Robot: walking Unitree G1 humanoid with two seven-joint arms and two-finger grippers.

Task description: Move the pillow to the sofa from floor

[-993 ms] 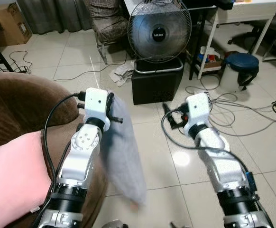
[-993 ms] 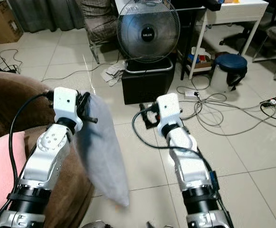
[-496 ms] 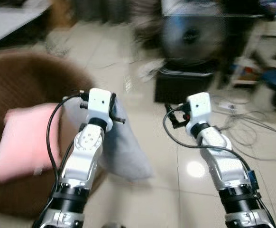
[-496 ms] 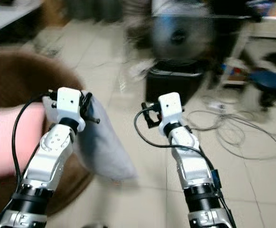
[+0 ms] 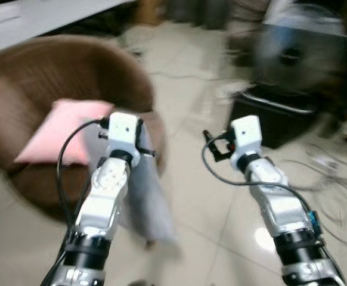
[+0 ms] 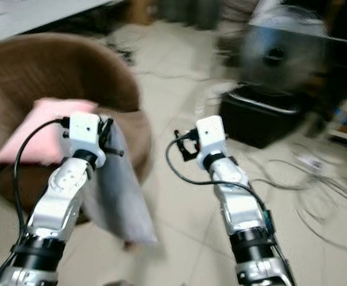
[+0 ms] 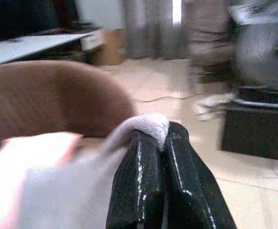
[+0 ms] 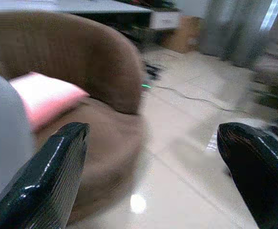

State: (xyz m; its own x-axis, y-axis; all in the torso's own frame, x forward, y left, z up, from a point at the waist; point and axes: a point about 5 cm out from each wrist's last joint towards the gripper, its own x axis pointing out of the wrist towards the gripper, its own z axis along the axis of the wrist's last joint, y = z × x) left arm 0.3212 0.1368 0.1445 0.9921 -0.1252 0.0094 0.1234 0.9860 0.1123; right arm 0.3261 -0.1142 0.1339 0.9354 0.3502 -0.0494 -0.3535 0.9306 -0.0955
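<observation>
A grey pillow (image 5: 145, 196) hangs from my left gripper (image 5: 139, 138), which is shut on its top edge; in the left wrist view the black fingers (image 7: 144, 191) pinch the grey pillow (image 7: 139, 125) tight. It dangles above the floor, just in front of the brown sofa (image 5: 60, 77). A pink pillow (image 5: 60, 137) lies on the sofa seat. My right gripper (image 5: 212, 146) is held out to the right, open and holding nothing; its fingers (image 8: 48, 171) are spread wide in the right wrist view.
A black box (image 5: 281, 119) with a fan (image 5: 293, 56) on top stands on the tiled floor at the right. Cables (image 5: 334, 173) trail across the floor behind my right arm. A white desk edge (image 5: 36, 15) runs behind the sofa. The views are blurred.
The camera has swung left, so the sofa and pink pillow now sit further into view and the fan has shifted right. The grey pillow stays held in my left gripper.
</observation>
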